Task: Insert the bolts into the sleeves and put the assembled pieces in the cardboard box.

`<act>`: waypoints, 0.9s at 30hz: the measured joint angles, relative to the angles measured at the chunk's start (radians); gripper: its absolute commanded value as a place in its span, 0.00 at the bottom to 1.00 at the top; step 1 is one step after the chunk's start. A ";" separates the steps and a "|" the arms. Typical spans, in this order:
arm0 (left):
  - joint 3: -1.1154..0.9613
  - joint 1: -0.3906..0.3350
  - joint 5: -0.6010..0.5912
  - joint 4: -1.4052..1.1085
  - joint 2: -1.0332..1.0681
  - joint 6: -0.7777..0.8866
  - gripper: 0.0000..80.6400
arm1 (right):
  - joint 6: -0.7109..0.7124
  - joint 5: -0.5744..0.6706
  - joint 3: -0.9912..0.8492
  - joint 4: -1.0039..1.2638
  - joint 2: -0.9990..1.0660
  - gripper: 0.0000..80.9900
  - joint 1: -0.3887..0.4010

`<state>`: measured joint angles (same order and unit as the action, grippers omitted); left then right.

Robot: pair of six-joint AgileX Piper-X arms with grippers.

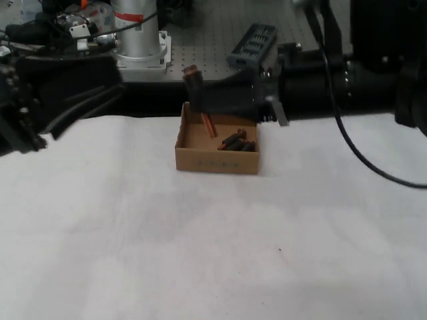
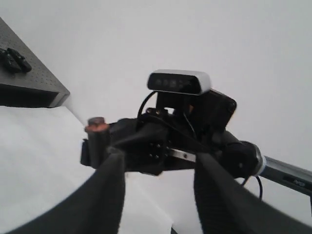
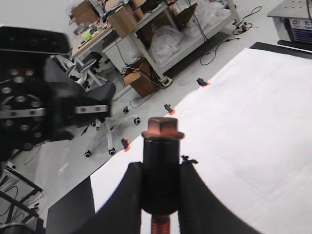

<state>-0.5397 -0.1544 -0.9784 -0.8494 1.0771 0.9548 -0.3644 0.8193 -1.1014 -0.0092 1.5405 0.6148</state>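
One held piece [image 1: 191, 73]: dark sleeve [image 3: 161, 151] with a copper-headed bolt [image 3: 162, 127] through it, upright, above the back-left corner of the cardboard box [image 1: 217, 162].
Right gripper [image 3: 161, 168]: fingers pinching the sleeve from both sides; copper thread shows below them.
Left gripper [image 2: 161, 195]: fingers spread, nothing between them, by the far left corner of the surface.
Box place: on the white cloth [image 1: 200, 240], near the surface's far edge, about midway along it.
Box contents: dark assembled pieces [image 1: 238, 143] by the right wall.
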 measured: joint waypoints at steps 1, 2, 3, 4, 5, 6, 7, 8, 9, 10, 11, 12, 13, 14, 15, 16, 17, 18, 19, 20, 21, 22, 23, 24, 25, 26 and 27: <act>0.000 0.013 -0.016 0.014 -0.015 -0.014 0.25 | 0.000 0.000 -0.028 -0.010 0.031 0.04 -0.007; 0.000 0.025 -0.028 0.032 -0.034 -0.027 0.24 | 0.000 -0.001 -0.051 -0.012 0.058 0.04 -0.011; 0.000 0.034 -0.039 0.053 -0.056 -0.039 0.23 | 0.000 -0.001 -0.082 -0.017 0.093 0.04 -0.016; 0.000 0.039 -0.045 0.073 -0.078 -0.045 0.22 | 0.000 -0.001 -0.117 -0.019 0.132 0.04 -0.022; 0.000 0.045 -0.053 0.099 -0.102 -0.058 0.21 | 0.000 -0.004 -0.146 -0.019 0.172 0.04 -0.027; 0.000 0.046 -0.057 0.128 -0.126 -0.069 0.20 | 0.000 -0.009 -0.182 -0.022 0.212 0.04 -0.034; 0.000 0.048 -0.059 0.193 -0.171 -0.083 0.19 | 0.000 -0.021 -0.224 -0.032 0.255 0.04 -0.042; 0.000 0.048 -0.062 0.229 -0.198 -0.088 0.18 | 0.000 -0.038 -0.259 -0.040 0.290 0.04 -0.049; 0.000 0.048 -0.064 0.260 -0.219 -0.096 0.16 | 0.000 -0.038 -0.267 -0.040 0.297 0.04 -0.049; 0.000 0.048 -0.064 0.268 -0.223 -0.096 0.15 | 0.000 -0.054 -0.302 -0.053 0.332 0.04 -0.058; 0.000 0.048 -0.064 0.303 -0.245 -0.111 0.13 | 0.000 -0.070 -0.349 -0.075 0.376 0.04 -0.067; 0.000 0.048 -0.064 0.352 -0.274 -0.132 0.11 | 0.000 -0.086 -0.397 -0.101 0.420 0.04 -0.076; 0.000 0.048 -0.058 0.360 -0.279 -0.151 0.10 | 0.000 -0.105 -0.443 -0.124 0.452 0.04 -0.083; 0.000 0.048 -0.046 0.449 -0.332 -0.177 0.09 | 0.000 -0.126 -0.490 -0.163 0.492 0.04 -0.091; 0.000 0.048 -0.028 0.511 -0.362 -0.208 0.08 | 0.000 -0.154 -0.537 -0.201 0.530 0.04 -0.099; 0.000 0.048 -0.003 0.578 -0.391 -0.244 0.08 | 0.000 -0.178 -0.572 -0.228 0.565 0.04 -0.104; 0.000 0.048 0.021 0.648 -0.414 -0.274 0.08 | 0.006 -0.207 -0.614 -0.264 0.598 0.04 -0.108; 0.000 0.048 0.055 0.722 -0.442 -0.314 0.08 | 0.010 -0.239 -0.658 -0.300 0.629 0.04 -0.113; 0.000 0.048 0.094 0.799 -0.469 -0.354 0.08 | 0.016 -0.271 -0.692 -0.329 0.654 0.04 -0.117; 0.000 0.048 0.124 0.857 -0.489 -0.391 0.08 | 0.025 -0.298 -0.732 -0.355 0.682 0.04 -0.119; 0.000 0.048 0.161 0.926 -0.510 -0.424 0.08 | 0.032 -0.324 -0.773 -0.379 0.710 0.04 -0.119; 0.000 0.048 0.199 0.989 -0.529 -0.453 0.08 | 0.036 -0.340 -0.809 -0.392 0.731 0.04 -0.119; 0.000 0.048 0.233 1.032 -0.541 -0.474 0.08 | 0.039 -0.358 -0.839 -0.410 0.756 0.04 -0.119; 0.000 0.048 0.259 1.076 -0.552 -0.496 0.08 | 0.044 -0.373 -0.869 -0.425 0.781 0.04 -0.119; 0.000 0.048 0.279 1.110 -0.559 -0.513 0.08 | 0.045 -0.384 -0.890 -0.433 0.804 0.04 -0.119; 0.000 0.048 0.289 1.130 -0.563 -0.525 0.08 | 0.045 -0.387 -0.894 -0.435 0.822 0.04 -0.119; 0.000 0.048 0.292 1.143 -0.563 -0.527 0.08 | 0.047 -0.397 -0.910 -0.440 0.844 0.04 -0.119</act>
<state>-0.5397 -0.1067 -0.6867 0.2932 0.5145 0.4276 -0.3175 0.4227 -2.0115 -0.4487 2.3848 0.4959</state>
